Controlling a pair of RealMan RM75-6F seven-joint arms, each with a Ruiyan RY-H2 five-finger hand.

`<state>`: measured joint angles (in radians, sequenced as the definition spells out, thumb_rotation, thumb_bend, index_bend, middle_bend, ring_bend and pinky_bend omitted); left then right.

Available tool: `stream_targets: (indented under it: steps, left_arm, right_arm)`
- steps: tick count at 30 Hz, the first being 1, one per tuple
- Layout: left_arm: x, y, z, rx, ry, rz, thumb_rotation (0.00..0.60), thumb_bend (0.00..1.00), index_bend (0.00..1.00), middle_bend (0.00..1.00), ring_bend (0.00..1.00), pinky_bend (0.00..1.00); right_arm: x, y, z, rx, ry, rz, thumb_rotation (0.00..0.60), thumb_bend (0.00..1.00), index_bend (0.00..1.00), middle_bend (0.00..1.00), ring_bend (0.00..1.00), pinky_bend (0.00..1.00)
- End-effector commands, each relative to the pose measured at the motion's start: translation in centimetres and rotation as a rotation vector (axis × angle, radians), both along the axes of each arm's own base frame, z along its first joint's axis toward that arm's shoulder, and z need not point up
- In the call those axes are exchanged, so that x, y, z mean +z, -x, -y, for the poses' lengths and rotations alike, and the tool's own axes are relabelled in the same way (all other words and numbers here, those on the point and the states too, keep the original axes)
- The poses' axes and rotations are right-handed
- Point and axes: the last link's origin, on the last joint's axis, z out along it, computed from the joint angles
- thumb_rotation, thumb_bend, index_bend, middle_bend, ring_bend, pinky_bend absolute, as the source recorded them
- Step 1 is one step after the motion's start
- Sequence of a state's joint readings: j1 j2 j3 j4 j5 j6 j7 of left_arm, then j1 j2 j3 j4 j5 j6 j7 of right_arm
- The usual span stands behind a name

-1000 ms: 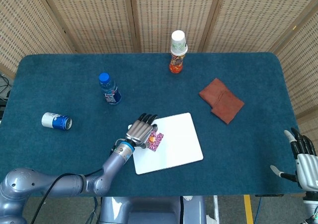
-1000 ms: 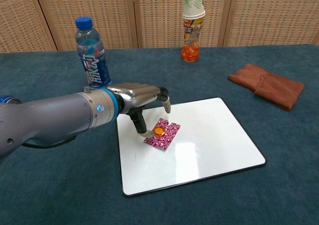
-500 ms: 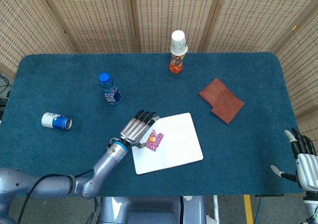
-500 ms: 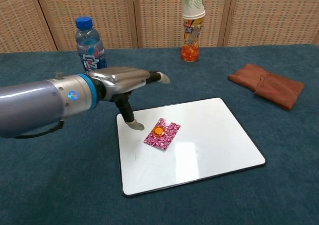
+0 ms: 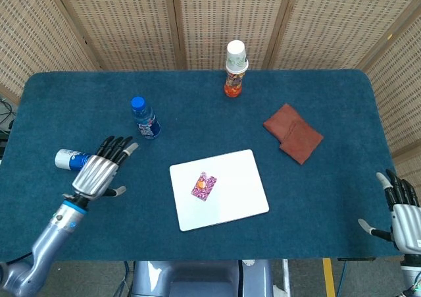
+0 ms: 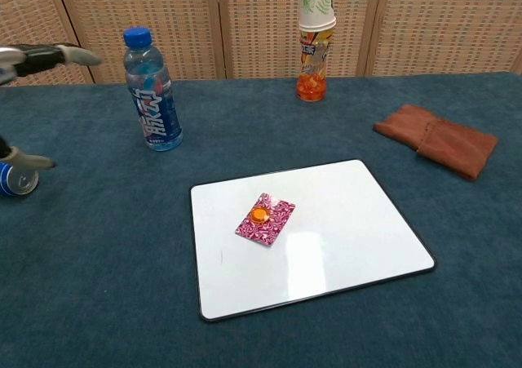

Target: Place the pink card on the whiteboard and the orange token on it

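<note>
Chest view. A rectangular whiteboard with a dark rim (image 6: 359, 213) lies at the centre of a blue carpeted table (image 6: 106, 303). On its left half rests a pink patterned card (image 6: 273, 223), tilted, with a small round orange token (image 6: 258, 215) sitting on the card's upper part. In the upper left stands a clear plastic bottle with a blue cap and blue label (image 6: 152, 92). At top centre stands an orange drink bottle (image 6: 311, 73) capped by an inverted paper cup with a green leaf print (image 6: 316, 1). A folded rust-brown cloth (image 6: 436, 139) lies at the right. At the left edge, fingertips of the left hand (image 6: 41, 56) show above the table, spread apart and holding nothing, beside the end of a blue-and-white can (image 6: 10, 179). Woven wicker panels (image 6: 424, 17) fill the background.
</note>
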<state>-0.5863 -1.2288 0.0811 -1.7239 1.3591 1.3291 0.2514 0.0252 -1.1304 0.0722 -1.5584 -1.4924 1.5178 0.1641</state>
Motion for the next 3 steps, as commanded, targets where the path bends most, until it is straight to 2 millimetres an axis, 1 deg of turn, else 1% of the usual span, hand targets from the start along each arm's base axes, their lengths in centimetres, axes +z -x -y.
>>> stream_targets:
  steps: [1,3]
  left_arm:
    - [3.0,3.5,2.5,0.069,-0.112,0.035,0.600,0.00,0.00,0.00,0.00,0.00]
    - [4.2,5.2,3.6,0.108,-0.190,0.041,0.600,0.00,0.00,0.00,0.00,0.00]
  right_arm:
    - [0.0,0.0,0.0,0.000,0.000,-0.003,0.600,0.05,0.00,0.00,0.00,0.00]
    - [0.0,0.0,0.0,0.000,0.001,-0.006,0.600,0.05,0.00,0.00,0.00,0.00]
